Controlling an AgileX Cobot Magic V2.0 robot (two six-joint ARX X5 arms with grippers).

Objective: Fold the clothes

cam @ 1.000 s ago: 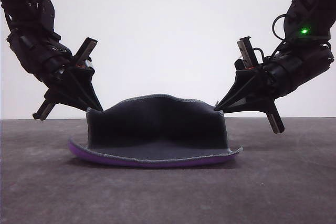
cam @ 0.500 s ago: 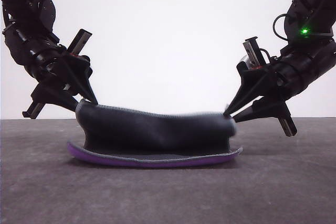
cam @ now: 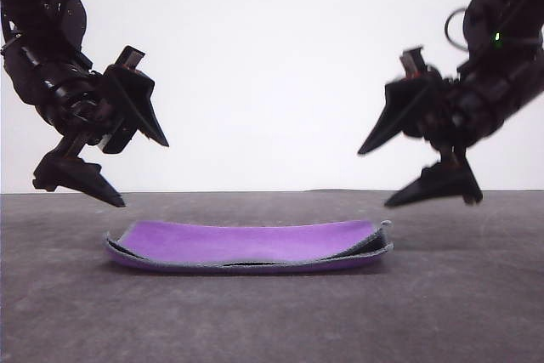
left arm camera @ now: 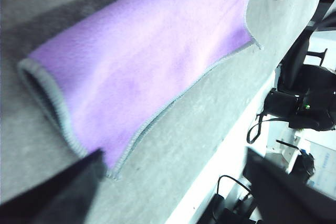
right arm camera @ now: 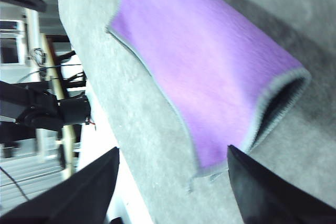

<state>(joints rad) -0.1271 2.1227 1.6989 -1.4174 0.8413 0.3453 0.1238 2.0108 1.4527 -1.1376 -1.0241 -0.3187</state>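
A dark grey table (cam: 272, 312) holds the folded cloth (cam: 246, 244) at centre, purple face up, grey edge showing. The left gripper (cam: 140, 172) hangs at ten o'clock from it, the right gripper (cam: 374, 178) at two o'clock. Both have their jaws spread wide, empty and clear of the cloth.

One cloth (cam: 251, 246), two grippers

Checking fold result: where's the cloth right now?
In the front view the cloth lies folded, purple face up, on the grey table, centred below and between the open left claw and right claw.
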